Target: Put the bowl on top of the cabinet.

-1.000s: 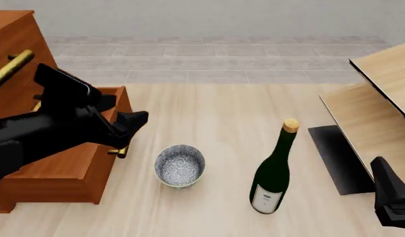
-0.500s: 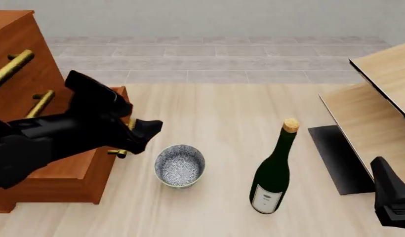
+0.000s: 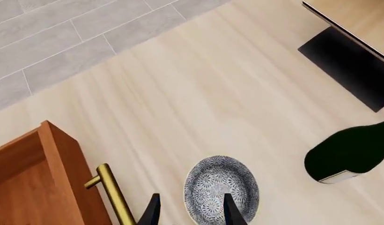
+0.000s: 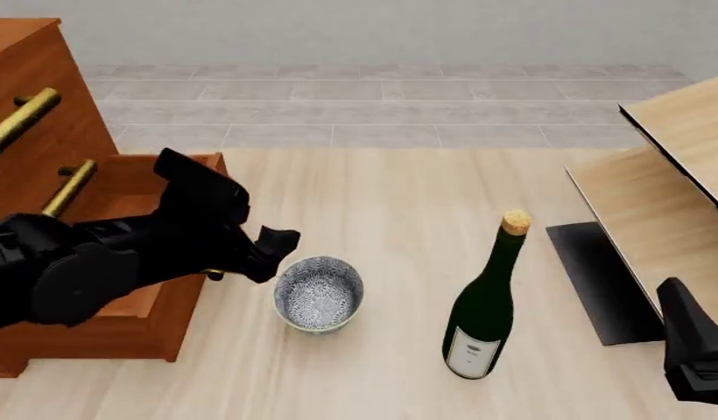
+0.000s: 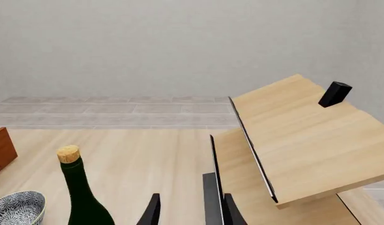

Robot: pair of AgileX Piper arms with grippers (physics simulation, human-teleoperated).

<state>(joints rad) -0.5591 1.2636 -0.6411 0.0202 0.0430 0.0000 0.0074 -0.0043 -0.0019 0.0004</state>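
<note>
Light is even and soft in all three views, bright without glare, as in a flat simulator render. No clear light source shows. Shadows are faint: the table (image 4: 383,201) darkens only slightly just under the bowl (image 4: 320,293) and at the foot of the bottle (image 4: 485,306). The bottle's dark glass carries a dull sheen near its label, no hard highlight. The left arm (image 4: 114,258) reads as a nearly featureless black mass beside the bowl, its detail lost. Everything is sharp from near to far; no motion blur, no edge distortion. Straight lines of the cabinet (image 4: 38,131) stay straight.
</note>
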